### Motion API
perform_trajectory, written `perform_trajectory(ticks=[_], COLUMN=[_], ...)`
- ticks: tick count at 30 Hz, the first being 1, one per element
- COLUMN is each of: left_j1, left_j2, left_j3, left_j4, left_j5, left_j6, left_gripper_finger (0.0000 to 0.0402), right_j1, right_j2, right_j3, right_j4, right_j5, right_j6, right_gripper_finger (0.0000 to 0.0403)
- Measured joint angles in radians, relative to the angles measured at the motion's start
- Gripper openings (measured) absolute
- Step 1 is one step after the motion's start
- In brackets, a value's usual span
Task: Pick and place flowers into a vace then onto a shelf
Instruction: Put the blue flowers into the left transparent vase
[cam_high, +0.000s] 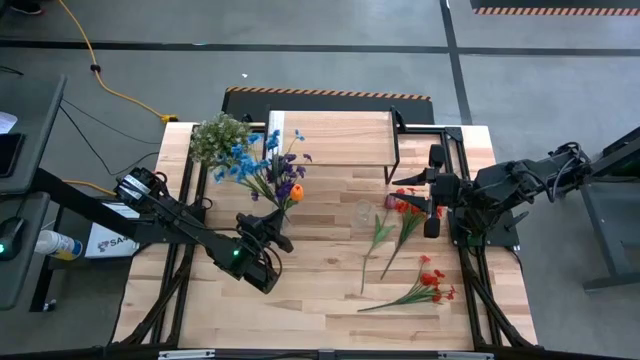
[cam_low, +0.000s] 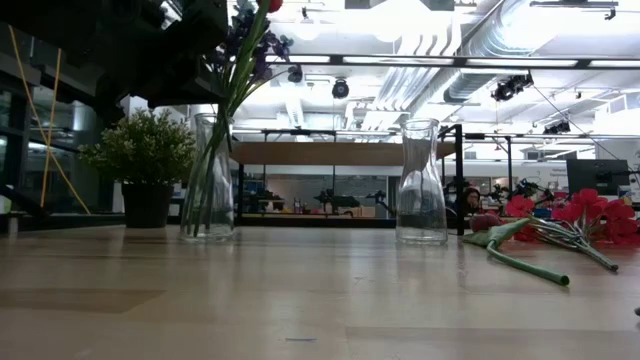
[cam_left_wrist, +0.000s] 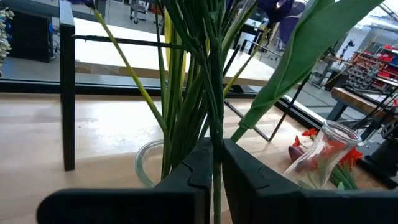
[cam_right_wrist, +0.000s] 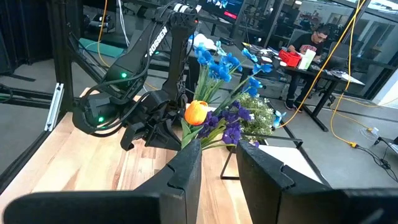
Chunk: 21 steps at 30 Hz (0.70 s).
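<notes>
Left gripper (cam_left_wrist: 213, 163) pinches one green stem of the flowers (cam_high: 262, 165) standing in the vase (cam_low: 209, 180); right gripper (cam_right_wrist: 219, 163) waits near the shelf (cam_high: 330, 135), fingers slightly apart, empty.

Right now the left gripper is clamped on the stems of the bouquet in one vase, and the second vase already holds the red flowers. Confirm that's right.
Not quite. The second vase is empty, as the low view shows; the red flowers lie on the table. The rest stands: the left gripper is clamped on the stems of the bouquet in the first vase.
</notes>
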Motion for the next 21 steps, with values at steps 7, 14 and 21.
perform_trajectory(ticks=[7, 14, 21], left_j1=[0.0, 0.0, 0.0], left_j2=[0.0, -0.001, -0.002], left_j3=[0.0, 0.0, 0.001], left_j4=[0.0, 0.0, 0.0], left_j5=[0.0, 0.0, 0.01], left_j6=[0.0, 0.0, 0.0], left_gripper_finger=[0.0063, 0.006, 0.0063], right_j1=[0.0, 0.0, 0.0], right_j2=[0.0, 0.0, 0.0], right_j3=[0.0, 0.0, 0.0], right_j4=[-0.001, -0.029, -0.051], right_j5=[-0.001, -0.001, -0.001], right_j6=[0.0, 0.005, 0.006], right_gripper_finger=[0.0094, 0.0094, 0.0094])
